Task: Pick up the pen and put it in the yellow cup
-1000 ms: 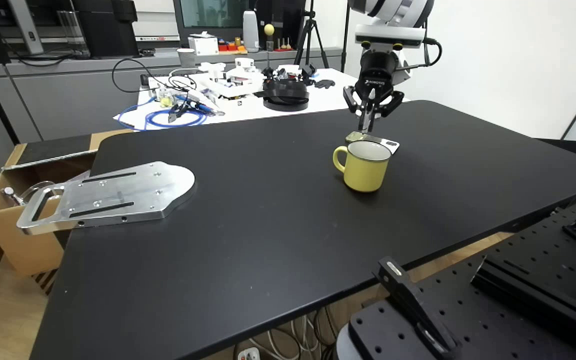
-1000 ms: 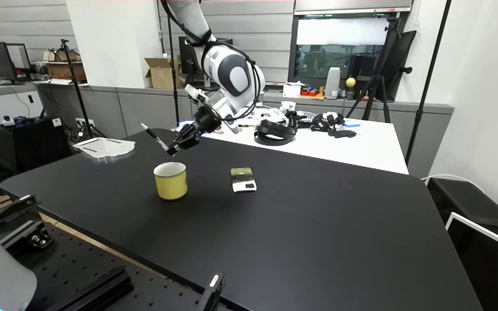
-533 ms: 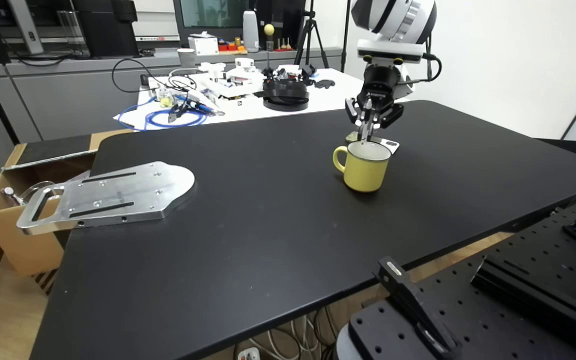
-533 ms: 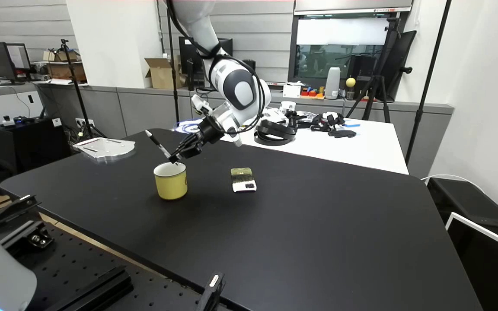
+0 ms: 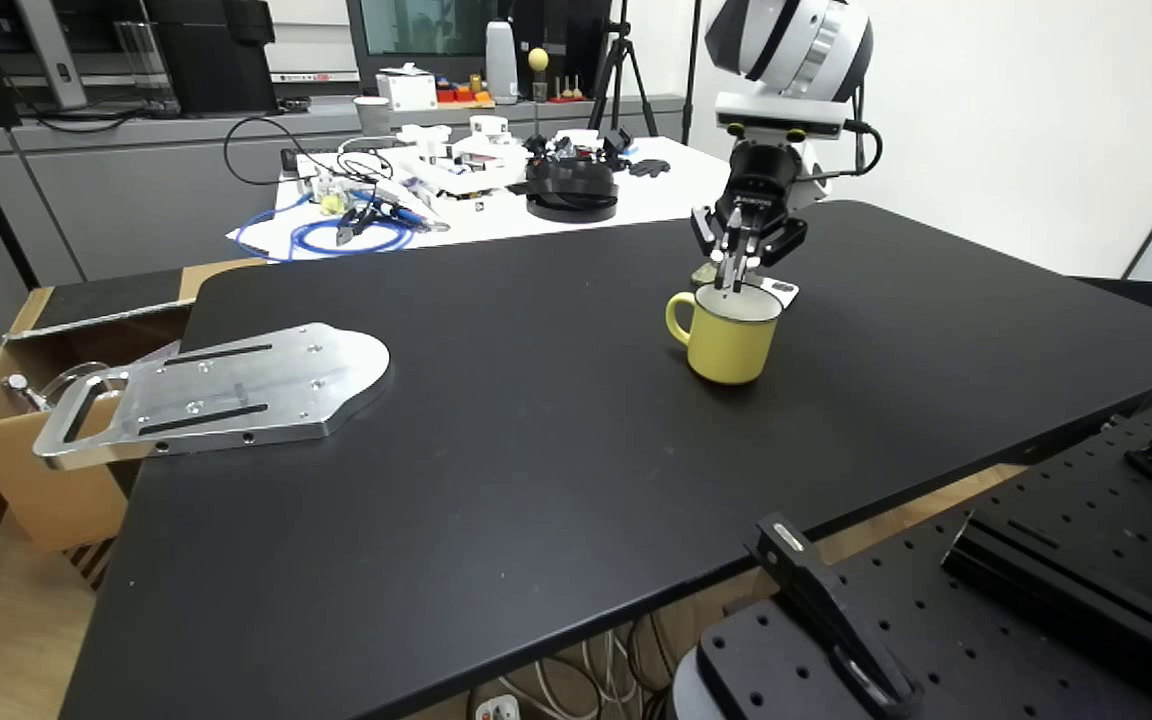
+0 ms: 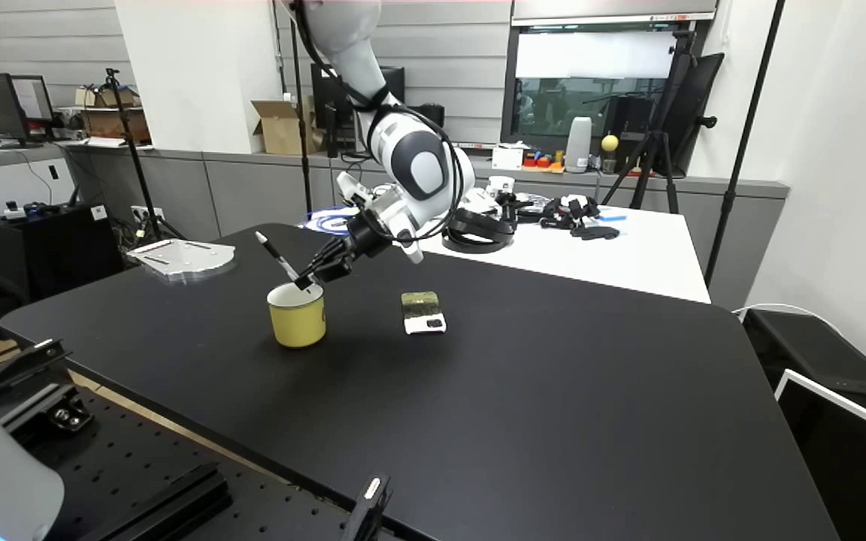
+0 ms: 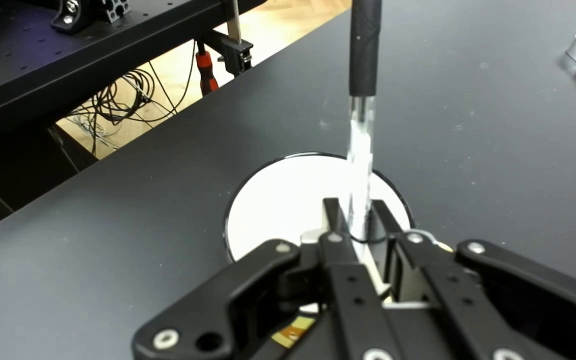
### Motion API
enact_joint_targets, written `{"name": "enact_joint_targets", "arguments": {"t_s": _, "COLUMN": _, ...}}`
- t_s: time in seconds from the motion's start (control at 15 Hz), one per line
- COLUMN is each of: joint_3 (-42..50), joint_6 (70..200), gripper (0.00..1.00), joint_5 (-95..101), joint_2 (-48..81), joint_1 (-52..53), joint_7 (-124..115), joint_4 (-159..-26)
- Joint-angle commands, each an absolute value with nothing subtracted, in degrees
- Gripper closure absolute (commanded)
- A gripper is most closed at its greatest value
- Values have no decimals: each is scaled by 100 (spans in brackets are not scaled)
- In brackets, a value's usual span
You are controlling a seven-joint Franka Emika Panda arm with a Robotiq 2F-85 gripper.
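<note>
Wrist view: we see the gripper (image 7: 354,220) closed, its fingertips (image 7: 335,215) pinching the clear barrel of the pen (image 7: 362,115), while the black length runs free beyond them. White and round, the mouth of the yellow cup (image 7: 278,210) lies under that grip, so we judge the step to be lining up and lowering before release.

In an exterior view the pen (image 6: 276,254) slants rather than hangs plumb, its free end up and clear, its other end showing against the cup's white inside. Because the hold is near that lower end, we expect the tip to be easily aimed, though only a short piece can go in before the fingers meet the cup; let go, it could topple outward. How deep the tip is, we cannot tell. A flat green-and-white item (image 6: 423,313) rests on the bench (image 6: 553,391), apart from the cup.

In an exterior view we find the cup upright, ready to receive, its handle (image 5: 672,318) turned sideways, which seems to leave the gripper a free way in from the far side of the mouth.
</note>
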State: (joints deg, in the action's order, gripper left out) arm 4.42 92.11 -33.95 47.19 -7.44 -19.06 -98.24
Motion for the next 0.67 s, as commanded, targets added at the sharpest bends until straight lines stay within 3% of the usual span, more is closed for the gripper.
{"name": "enact_joint_targets", "arguments": {"t_s": 0.0, "joint_3": 468, "joint_6": 9037, "gripper": 96, "joint_5": -3478, "joint_2": 4821, "joint_1": -806, "joint_7": -2069, "joint_4": -9599}}
{"name": "enact_joint_targets", "arguments": {"t_s": 0.27, "joint_3": 471, "joint_6": 9034, "gripper": 96, "joint_5": -3473, "joint_2": 4823, "joint_1": -822, "joint_7": -2071, "joint_4": -9596}}
{"name": "enact_joint_targets", "arguments": {"t_s": 0.33, "joint_3": 471, "joint_6": 9030, "gripper": 58, "joint_5": -3464, "joint_2": 4822, "joint_1": -821, "joint_7": -2072, "joint_4": -9592}}
{"name": "enact_joint_targets", "arguments": {"t_s": 0.47, "joint_3": 469, "joint_6": 9021, "gripper": 52, "joint_5": -3468, "joint_2": 4820, "joint_1": -826, "joint_7": -2078, "joint_4": -9578}}
{"name": "enact_joint_targets", "arguments": {"t_s": 0.6, "joint_3": 466, "joint_6": 9025, "gripper": 37, "joint_5": -3474, "joint_2": 4793, "joint_1": -829, "joint_7": -2071, "joint_4": -9555}}
